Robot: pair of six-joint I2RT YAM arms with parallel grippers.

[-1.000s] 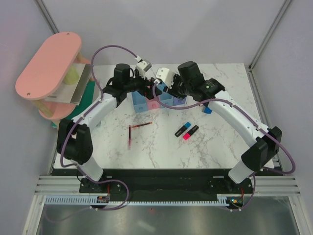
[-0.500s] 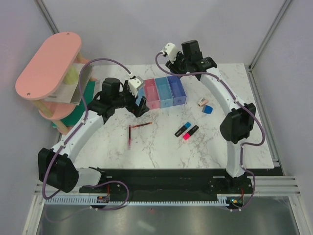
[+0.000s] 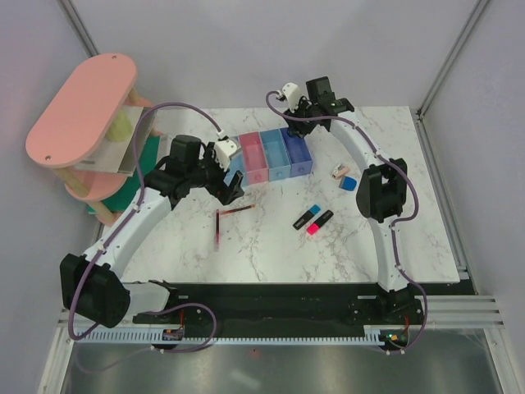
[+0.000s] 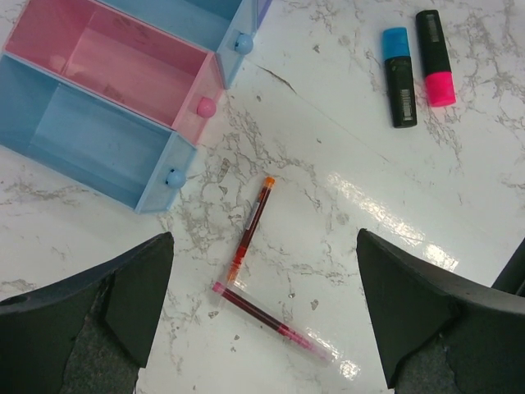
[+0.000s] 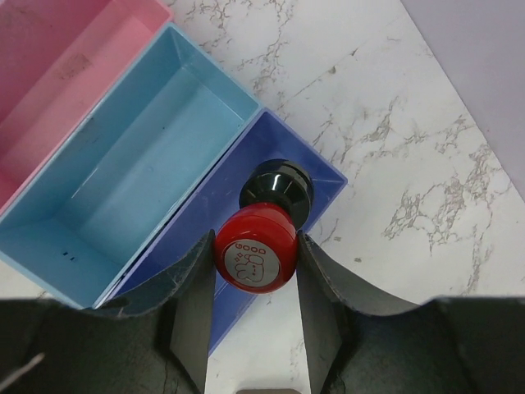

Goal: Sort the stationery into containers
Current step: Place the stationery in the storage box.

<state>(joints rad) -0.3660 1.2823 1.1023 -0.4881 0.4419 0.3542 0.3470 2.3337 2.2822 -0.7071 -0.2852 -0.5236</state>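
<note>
Nearest, two pens point(image 4: 253, 223) lie in a V on the bench point(image 3: 271, 254) below the left gripper point(image 4: 267, 279), which is spread wide and empty. The highlighters point(image 3: 313, 218), eraser point(image 3: 337, 171) and blue block point(image 3: 348, 183) lie loose to the right. Farther back, the bins point(image 3: 271, 174) look empty where their insides show. The right gripper point(image 5: 250, 271) clamps the red-black capped piece point(image 5: 256, 254) over the purple bin point(image 5: 324, 176). By my reading, nearly everything remains unsorted.

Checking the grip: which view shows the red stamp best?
Right wrist: the red stamp fills the middle, clamped in the right gripper over the purple bin. Top external and left wrist don't show it.
</note>
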